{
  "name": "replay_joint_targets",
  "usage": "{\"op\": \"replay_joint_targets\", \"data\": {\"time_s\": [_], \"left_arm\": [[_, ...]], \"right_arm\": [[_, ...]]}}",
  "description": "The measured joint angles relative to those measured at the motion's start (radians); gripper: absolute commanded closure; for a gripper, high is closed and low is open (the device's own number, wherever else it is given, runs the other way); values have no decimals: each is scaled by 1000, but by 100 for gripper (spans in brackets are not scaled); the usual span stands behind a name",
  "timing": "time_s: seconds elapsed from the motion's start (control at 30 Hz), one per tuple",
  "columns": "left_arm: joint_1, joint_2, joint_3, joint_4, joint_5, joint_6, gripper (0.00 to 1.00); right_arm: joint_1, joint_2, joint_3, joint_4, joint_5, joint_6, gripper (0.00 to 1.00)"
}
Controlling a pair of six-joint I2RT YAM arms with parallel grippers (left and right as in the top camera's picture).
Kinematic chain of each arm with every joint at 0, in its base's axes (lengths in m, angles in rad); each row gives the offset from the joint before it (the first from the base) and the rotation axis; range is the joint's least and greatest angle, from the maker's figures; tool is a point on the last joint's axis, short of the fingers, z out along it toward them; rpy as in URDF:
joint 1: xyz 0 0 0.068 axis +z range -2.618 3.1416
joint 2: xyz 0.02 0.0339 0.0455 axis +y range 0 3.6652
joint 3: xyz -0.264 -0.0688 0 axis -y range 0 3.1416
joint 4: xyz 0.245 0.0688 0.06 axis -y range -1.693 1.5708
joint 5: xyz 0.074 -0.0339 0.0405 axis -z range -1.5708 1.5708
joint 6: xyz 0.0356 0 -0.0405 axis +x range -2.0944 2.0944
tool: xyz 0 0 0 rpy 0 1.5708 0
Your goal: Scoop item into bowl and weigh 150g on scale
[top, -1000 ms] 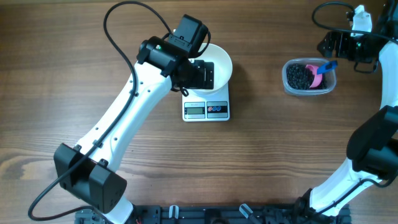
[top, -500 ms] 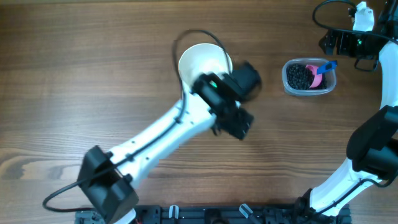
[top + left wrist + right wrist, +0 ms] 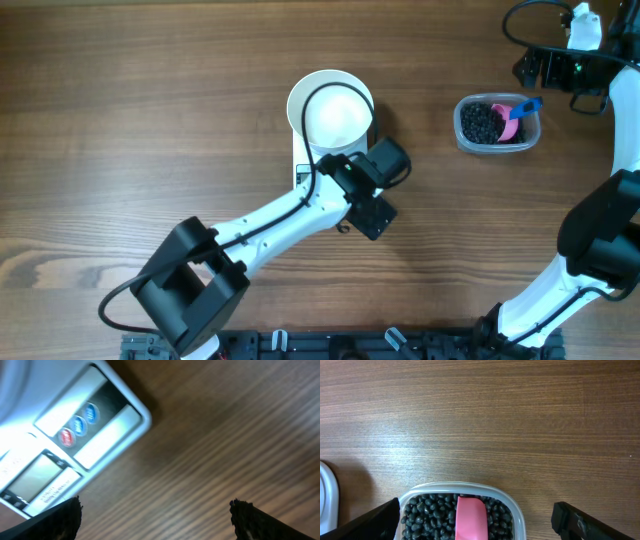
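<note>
White bowl (image 3: 330,112), empty, sits on the scale (image 3: 75,435) near the desk's far edge. Beans (image 3: 480,122) and pink scoop (image 3: 510,120) lie in a tub (image 3: 462,135) by the right edge. Left gripper (image 3: 370,215) and right gripper (image 3: 545,68) both gape, empty. Scooping looks unstarted; next, the right gripper must take the scoop.

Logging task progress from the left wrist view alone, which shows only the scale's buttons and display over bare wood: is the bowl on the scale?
Observer: Can't tell from that view alone. From overhead, the white bowl sits on the scale.
Operator: Anything in it?
Observer: It looks empty, plain white inside.
Operator: Where are the beans?
Observer: The black beans are in a clear tub to the right of the scale, with a pink scoop lying on them.
</note>
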Motion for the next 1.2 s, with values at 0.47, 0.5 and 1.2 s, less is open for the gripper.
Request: {"op": "replay_joint_targets", "data": {"time_s": [0.47,0.5,1.2], "left_arm": [[19,140,-4,121,-103,24,0],[19,142,-4,130,-106,31,0],[25,157,0,138,-72,133,0]], "right_arm": [[0,0,0,0,0,0,0],[0,0,0,0,0,0,0],[0,0,0,0,0,0,0]]}}
